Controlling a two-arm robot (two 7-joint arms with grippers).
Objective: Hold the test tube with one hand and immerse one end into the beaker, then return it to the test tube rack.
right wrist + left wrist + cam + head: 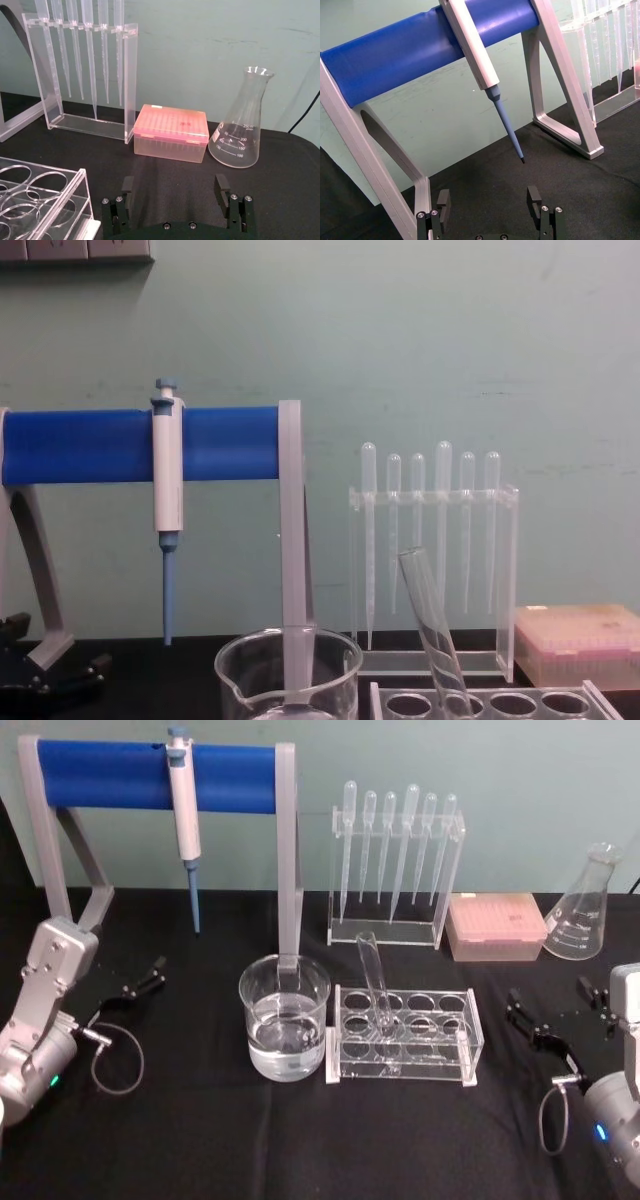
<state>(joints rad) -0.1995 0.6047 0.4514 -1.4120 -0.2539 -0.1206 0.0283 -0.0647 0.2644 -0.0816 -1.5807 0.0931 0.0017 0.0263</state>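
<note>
We'd pinch that thin, slick, breakable clear glass test tube point(373, 982) near its rim gently, since both black pincers, left point(140, 982) and right point(560, 1015), sit released.

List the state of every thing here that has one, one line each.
test tube: leaning in the clear rack, ungrasped
beaker: upright, partly filled with clear liquid
flask: upright, looks empty
pink tip box: lid closed
blue-tipped pipette: hanging on the blue bar stand
plastic pipettes: hanging tips-down in their stand
left gripper: jaws open, empty
right gripper: jaws open, empty
</note>
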